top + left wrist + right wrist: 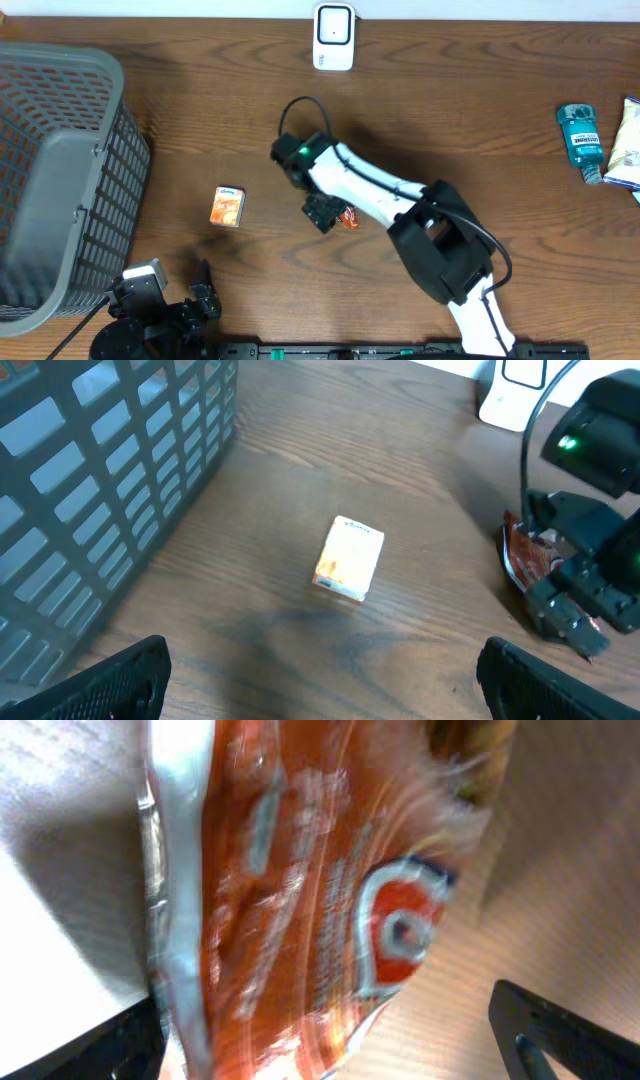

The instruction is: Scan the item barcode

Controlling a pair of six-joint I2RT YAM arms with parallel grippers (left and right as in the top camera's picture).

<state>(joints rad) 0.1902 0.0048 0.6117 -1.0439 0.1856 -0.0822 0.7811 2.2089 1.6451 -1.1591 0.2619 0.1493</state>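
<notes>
right pincer [325, 212] — wide | orange packet [330, 900] between its fingers | left pincer [325, 685] — wide

Basket [60, 170] walls off the 9 o'clock side with tall mesh. At 12, the scanner [333, 37] stands on the far edge. The right arm [380, 190] lies slantwise from 5 o'clock to centre and bars a straight crossing there. The box [227, 206] sits alone at 8, bare wood all round; open lane to it from the left gripper [325, 675] at 7. Bottle [580, 140] and bag [625, 145] crowd 3 o'clock. Wide bare wood lies between them and the arm.
</notes>
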